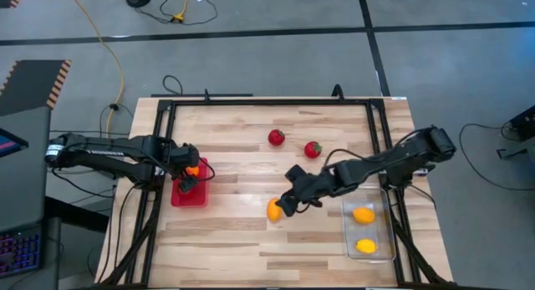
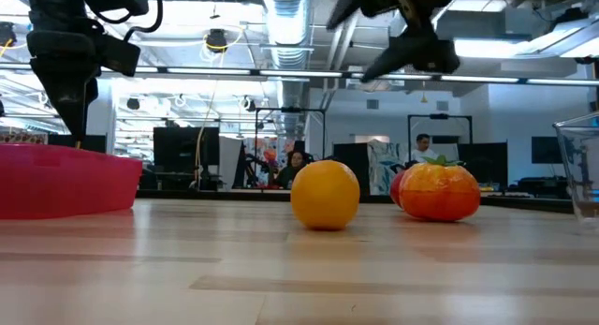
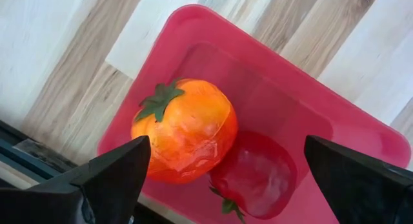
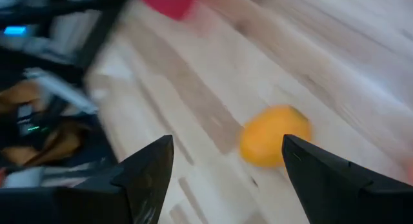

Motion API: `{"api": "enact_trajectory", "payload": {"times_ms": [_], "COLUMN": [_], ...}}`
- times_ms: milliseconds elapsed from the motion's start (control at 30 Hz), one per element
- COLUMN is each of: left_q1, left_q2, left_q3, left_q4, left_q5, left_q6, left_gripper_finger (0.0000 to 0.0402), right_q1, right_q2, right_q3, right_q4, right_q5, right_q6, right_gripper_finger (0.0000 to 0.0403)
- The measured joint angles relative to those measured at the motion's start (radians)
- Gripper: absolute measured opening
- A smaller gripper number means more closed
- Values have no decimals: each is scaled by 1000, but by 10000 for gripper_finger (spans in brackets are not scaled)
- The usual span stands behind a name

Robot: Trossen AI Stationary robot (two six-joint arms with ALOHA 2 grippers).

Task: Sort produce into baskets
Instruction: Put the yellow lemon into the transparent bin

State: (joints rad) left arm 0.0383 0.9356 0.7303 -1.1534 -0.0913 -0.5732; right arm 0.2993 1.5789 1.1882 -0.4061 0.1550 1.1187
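Note:
My left gripper (image 1: 191,178) hangs open over the small red bin (image 1: 189,195) at the table's left. In the bin lie an orange tomato with a green top (image 3: 186,130) and a red strawberry-like piece (image 3: 253,175). My right gripper (image 1: 287,203) is open above the table's middle, just right of a yellow-orange lemon (image 1: 273,210). The lemon rests on the wood and shows ahead of the fingers in the right wrist view (image 4: 274,144). In the low view the right gripper (image 2: 412,46) is well above the lemon (image 2: 325,195).
Two red pieces (image 1: 276,137) (image 1: 313,149) rest on the wood toward the far edge. The clear bin (image 1: 385,229) at the near right holds two lemons (image 1: 364,215) (image 1: 366,246). A black frame (image 1: 267,101) runs around the table. People sit in the room behind (image 2: 423,149).

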Motion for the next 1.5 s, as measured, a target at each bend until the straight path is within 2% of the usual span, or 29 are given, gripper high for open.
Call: {"api": "enact_trajectory", "payload": {"times_ms": [167, 533, 833, 1500], "left_q1": [0, 0, 0, 0], "left_q2": [0, 0, 0, 0], "left_q3": [0, 0, 0, 0], "left_q4": [0, -8, -8, -8], "left_q5": [0, -3, -75, -78], "left_q6": [3, 116, 169, 168], "left_gripper_finger": [396, 396, 396, 396], "right_q1": [3, -7, -21, -7], "right_q2": [99, 317, 421, 440], "right_q3": [151, 341, 390, 390], "right_q4": [-200, -378, -393, -403], "right_q5": [-1, -52, -52, 21], "right_q6": [194, 439, 466, 532], "right_gripper_finger": [317, 317, 317, 317]}}
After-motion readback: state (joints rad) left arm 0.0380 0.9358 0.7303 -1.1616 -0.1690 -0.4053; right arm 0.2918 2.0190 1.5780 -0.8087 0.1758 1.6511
